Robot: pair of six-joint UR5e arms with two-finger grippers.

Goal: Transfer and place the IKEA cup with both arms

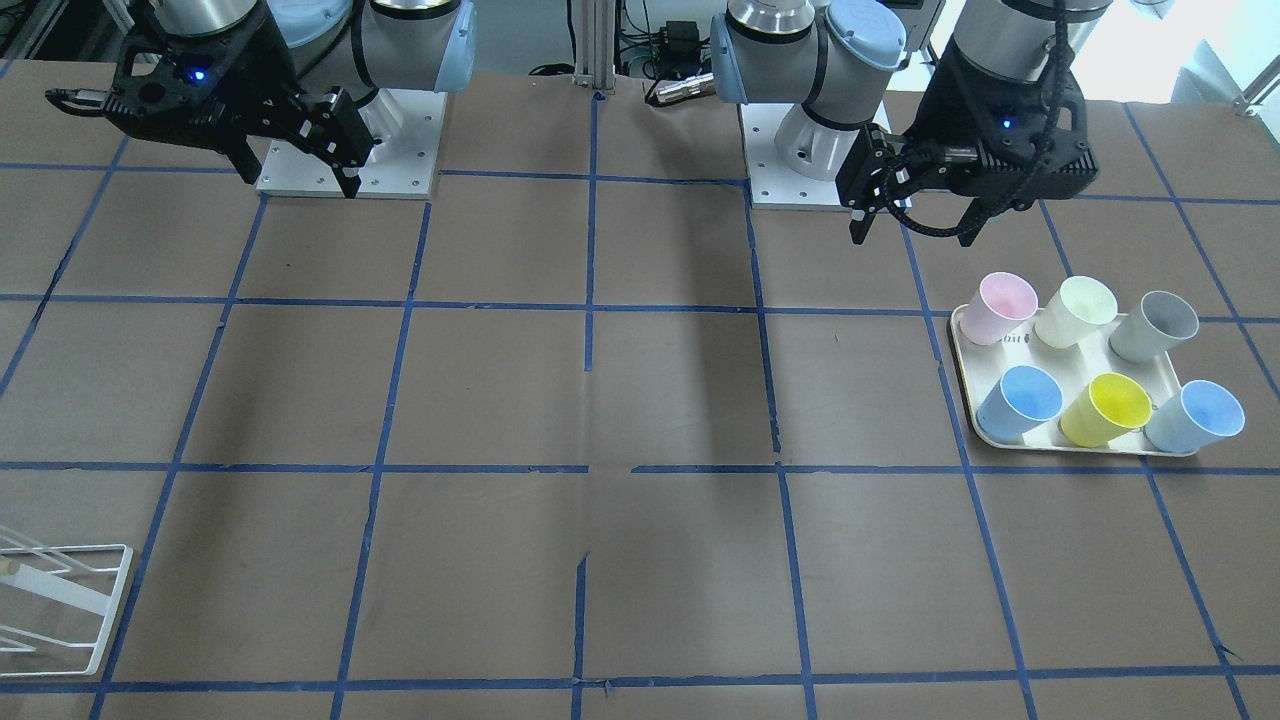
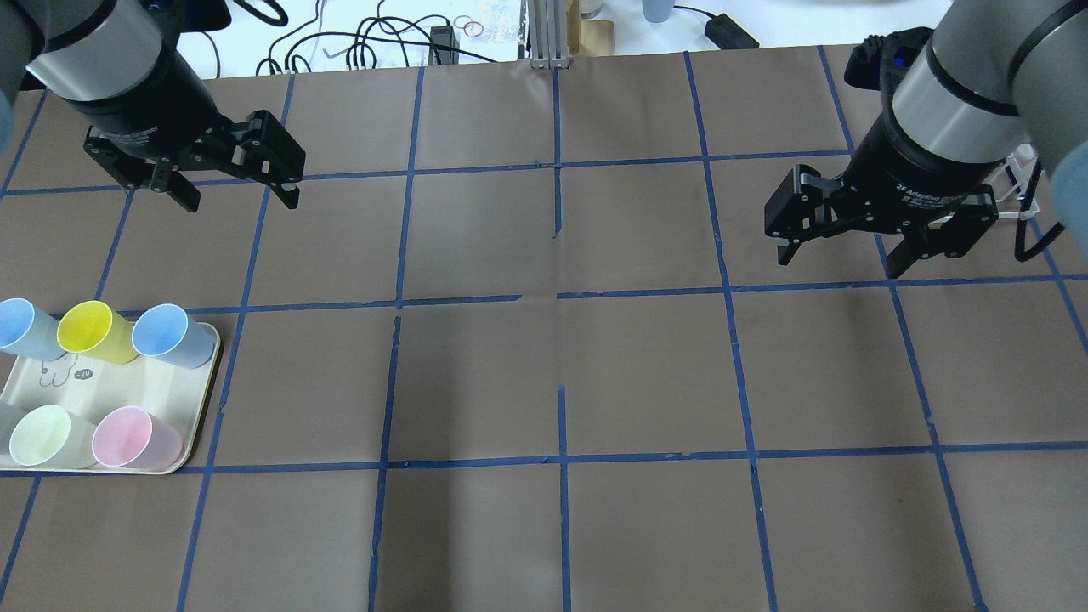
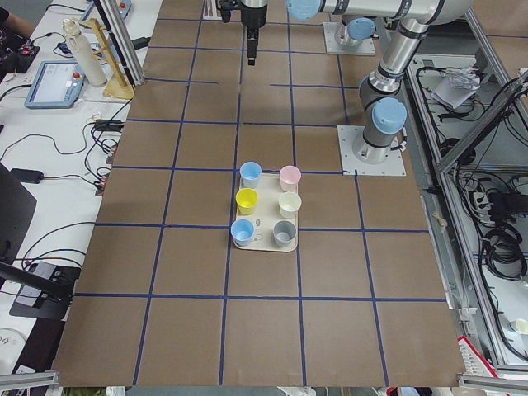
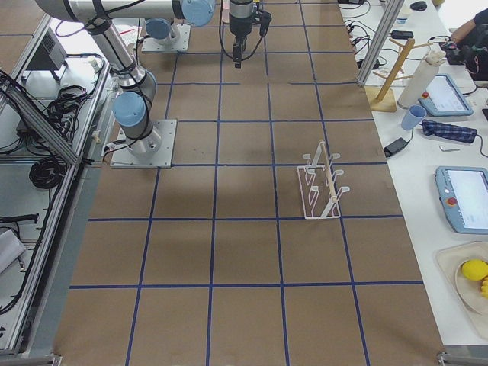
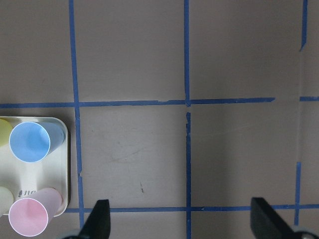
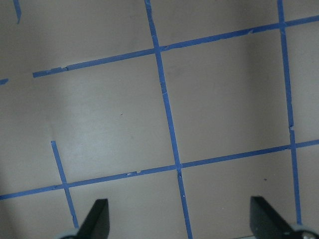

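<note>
Left gripper [image 2: 240,197] and right gripper [image 2: 841,257] hung released, empty; grabbing the pink cup [image 2: 127,438] risked toppling the adjacent cream cup [image 2: 42,435].

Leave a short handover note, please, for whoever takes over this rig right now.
Left end effector: open, empty, raised over the table, not over the tray.
Right end effector: open, empty, raised over the table's opposite half.
Pink IKEA cup: upright on the tray, in the corner nearest the robot and the table centre, beside the cream cup.
Done: nothing; the cup is untouched.
Left to do: grasp with the left, hand over to the right, place. The placing spot is not evident.
</note>
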